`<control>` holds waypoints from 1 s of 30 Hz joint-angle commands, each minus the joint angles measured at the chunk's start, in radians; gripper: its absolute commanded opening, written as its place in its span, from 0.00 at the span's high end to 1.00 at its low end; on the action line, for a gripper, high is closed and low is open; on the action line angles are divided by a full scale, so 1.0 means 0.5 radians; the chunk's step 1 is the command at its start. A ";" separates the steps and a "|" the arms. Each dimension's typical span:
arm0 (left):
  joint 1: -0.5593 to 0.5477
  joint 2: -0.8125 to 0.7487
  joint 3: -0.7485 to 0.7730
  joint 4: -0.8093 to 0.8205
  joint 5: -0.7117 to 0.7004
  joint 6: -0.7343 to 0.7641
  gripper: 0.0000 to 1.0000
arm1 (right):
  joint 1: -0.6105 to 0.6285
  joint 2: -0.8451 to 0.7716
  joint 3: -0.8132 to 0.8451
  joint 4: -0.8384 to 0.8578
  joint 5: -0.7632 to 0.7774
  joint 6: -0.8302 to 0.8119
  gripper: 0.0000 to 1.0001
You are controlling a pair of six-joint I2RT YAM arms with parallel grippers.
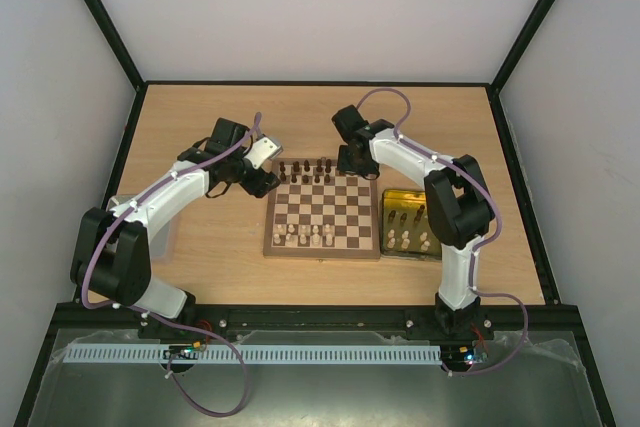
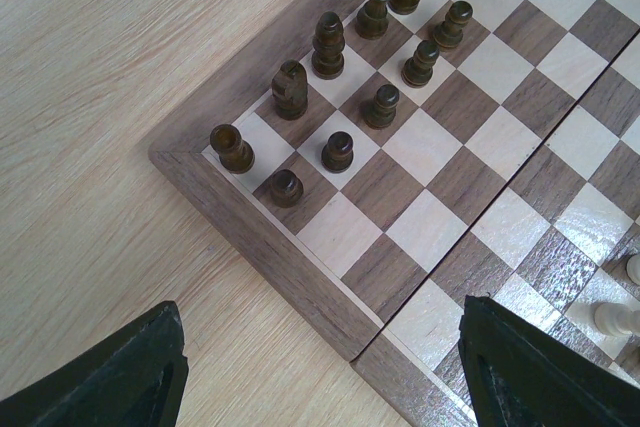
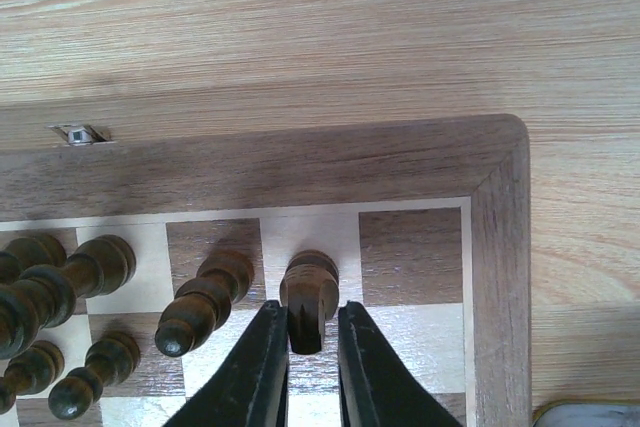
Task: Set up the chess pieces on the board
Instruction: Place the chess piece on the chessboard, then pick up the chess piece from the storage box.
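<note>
The board (image 1: 322, 252) lies mid-table, with dark chess pieces (image 1: 305, 169) along its far rows and cream ones (image 1: 305, 237) near the front. My right gripper (image 3: 312, 332) is over the far right corner of the board (image 3: 300, 162). Its jaws straddle a dark knight (image 3: 308, 292) that stands on a pale back-row square, one square from the corner. The jaws are slightly parted, with a sliver of gap on the right side. My left gripper (image 2: 320, 312) hangs wide open and holds nothing above the board's left edge (image 2: 250, 217), near the dark pieces (image 2: 330, 47) at the far left corner.
A gold tray (image 1: 392, 209) with several cream pieces (image 1: 410, 239) sits against the board's right side. A grey tray (image 1: 122, 201) shows partly under my left arm. A small metal clasp (image 3: 78, 133) sticks out of the board's far edge.
</note>
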 commanded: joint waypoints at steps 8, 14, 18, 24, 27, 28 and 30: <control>-0.002 -0.017 -0.003 0.014 0.010 0.009 0.24 | 0.013 0.020 0.095 -0.026 0.035 0.003 0.83; -0.002 -0.018 -0.005 0.009 0.011 0.009 0.24 | 0.013 -0.062 0.133 -0.072 0.145 0.009 0.82; -0.002 -0.024 -0.002 0.008 0.008 0.009 0.24 | -0.010 -0.219 0.001 -0.078 0.233 0.018 0.82; -0.002 -0.028 -0.002 0.003 0.014 0.012 0.24 | -0.177 -0.591 -0.488 0.071 0.125 0.078 0.76; -0.002 -0.026 0.001 0.002 0.021 0.012 0.24 | -0.263 -0.786 -0.710 0.125 0.088 0.126 0.70; -0.002 -0.022 0.001 0.003 0.021 0.012 0.24 | -0.283 -0.845 -0.768 0.134 0.082 0.143 0.68; -0.003 -0.024 0.004 0.002 0.023 0.010 0.24 | -0.313 -0.939 -0.871 0.144 0.089 0.170 0.64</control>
